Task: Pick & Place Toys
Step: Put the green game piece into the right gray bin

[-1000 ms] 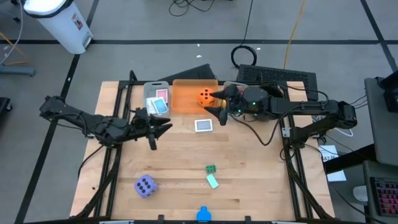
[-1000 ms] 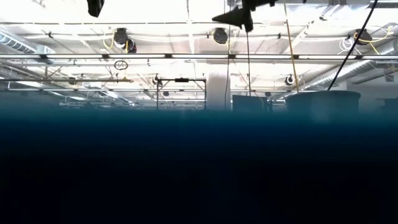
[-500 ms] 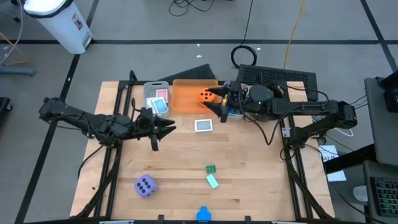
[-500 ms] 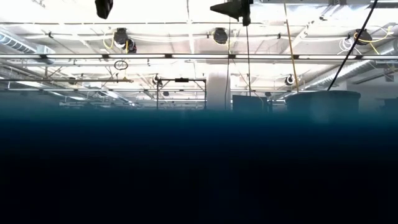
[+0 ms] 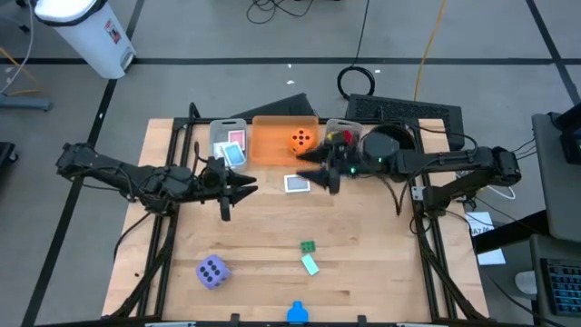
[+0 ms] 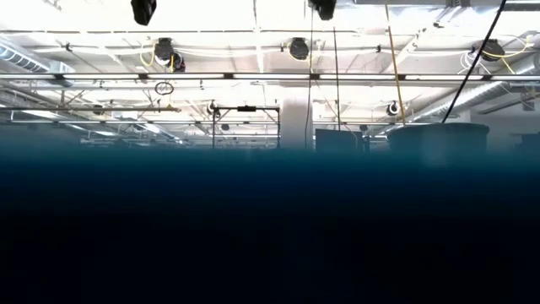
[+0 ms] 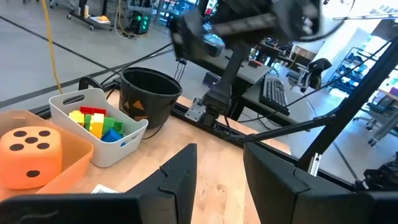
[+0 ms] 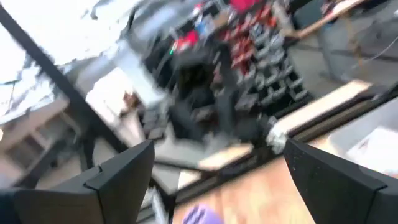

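1. The wooden table [image 5: 363, 272] is partly cleared.
2. The orange bin [image 5: 277, 141] already holds the orange die [image 5: 300, 139]; the grey bin [image 5: 220, 136] beside it holds picture cards [image 5: 233, 147].
3. Your right gripper [image 5: 307, 173] hangs wide open and empty over a loose card [image 5: 296, 183].
4. Your left gripper [image 5: 250, 188] waits mid-table, fingers narrowly parted, empty.
5. The purple die [image 5: 212, 271] lies near the table's front.
6. The green bricks [image 5: 309, 256] and a blue brick [image 5: 296, 314] remain too.
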